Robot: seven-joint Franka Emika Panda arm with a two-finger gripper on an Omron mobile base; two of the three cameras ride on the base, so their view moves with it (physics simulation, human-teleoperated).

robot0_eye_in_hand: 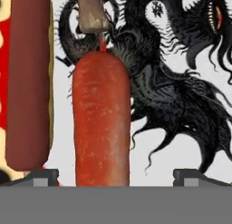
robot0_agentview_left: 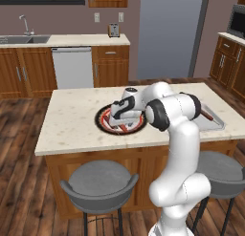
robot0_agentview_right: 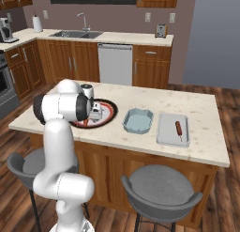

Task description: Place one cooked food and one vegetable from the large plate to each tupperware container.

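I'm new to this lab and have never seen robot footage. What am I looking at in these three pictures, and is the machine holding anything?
It is a simulated kitchen with a white robot arm reaching over an island counter. Two pictures come from cameras behind the arm, one on each side. The third looks out from the hand itself, straight down.

On the counter lie a large plate with a black rim, and two pale tubs. The nearer tub looks empty; the farther tub already holds a sausage.

The gripper hangs just over the plate with its jaws wide open, holding nothing. Between them lies a carrot, beside a long brown sausage.
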